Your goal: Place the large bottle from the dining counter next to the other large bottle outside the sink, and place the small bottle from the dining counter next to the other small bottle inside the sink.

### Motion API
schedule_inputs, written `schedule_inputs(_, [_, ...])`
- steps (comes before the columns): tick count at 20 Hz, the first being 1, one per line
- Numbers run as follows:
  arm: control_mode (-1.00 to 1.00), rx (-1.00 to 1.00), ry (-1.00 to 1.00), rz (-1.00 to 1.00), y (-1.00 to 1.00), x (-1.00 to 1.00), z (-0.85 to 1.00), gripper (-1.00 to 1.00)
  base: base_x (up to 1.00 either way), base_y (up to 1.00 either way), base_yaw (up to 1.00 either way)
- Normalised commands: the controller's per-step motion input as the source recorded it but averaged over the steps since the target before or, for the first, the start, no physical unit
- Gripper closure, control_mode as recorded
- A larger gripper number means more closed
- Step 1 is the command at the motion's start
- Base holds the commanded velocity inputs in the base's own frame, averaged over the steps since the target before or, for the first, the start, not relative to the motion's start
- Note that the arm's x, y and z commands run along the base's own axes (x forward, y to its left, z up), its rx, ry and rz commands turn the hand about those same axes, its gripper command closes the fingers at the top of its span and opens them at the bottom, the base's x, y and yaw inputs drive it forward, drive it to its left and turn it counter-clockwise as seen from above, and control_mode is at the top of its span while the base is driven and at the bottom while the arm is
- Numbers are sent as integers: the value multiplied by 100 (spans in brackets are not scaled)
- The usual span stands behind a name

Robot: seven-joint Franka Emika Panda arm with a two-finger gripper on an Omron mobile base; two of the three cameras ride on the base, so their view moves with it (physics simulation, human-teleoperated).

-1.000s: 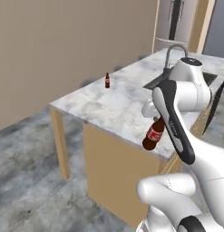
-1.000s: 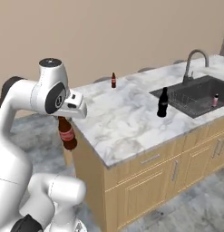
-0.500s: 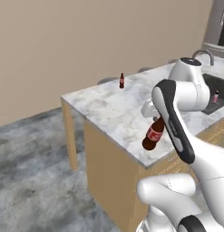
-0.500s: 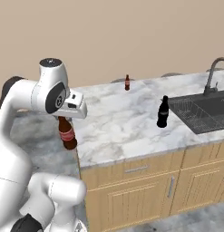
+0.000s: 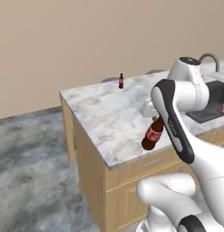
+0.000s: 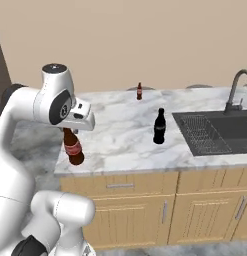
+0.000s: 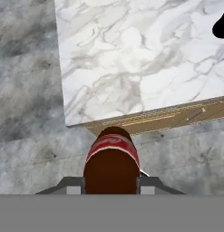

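Gripper [image 6: 70,132] closed on the neck of the large bottle [image 6: 73,148], which hangs tilted below the hand, its base swung out past the near corner of the dining counter [image 6: 120,145]. In the hand view the bottle's red label and brown body [image 7: 112,161] sit between the two fingers, pressed on either side, with grey floor [image 7: 27,99] under and to one side of it and the counter's corner just ahead (so the bottle is off the slab, over the floor beside the cabinet front).

Beyond the gripper the marble top runs bare for a broad stretch. The other large bottle [image 6: 159,126] stands upright on the counter, well apart from the gripper, just short of the sink [image 6: 215,131] rim, with free marble all around it. The sink's wire rack section lies nearest that bottle, and the curved faucet [image 6: 235,90] rises at the basin's far rim.

The small bottle [image 5: 121,81] stands upright at the far edge of the counter, well apart from the gripper and close to the wall side. A small pink shape, the other small bottle [image 5: 223,107], shows down in the basin past the arm in the left base view.
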Motion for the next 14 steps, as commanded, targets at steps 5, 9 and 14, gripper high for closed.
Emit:
schedule_inputs(5, [100,0,0,0,0,0,0,100,-1,-94,32])
schedule_inputs(9, [100,0,0,0,0,0,0,100,-13,-85,22])
schedule_inputs(14, [100,0,0,0,0,0,0,100,-25,-59,4])
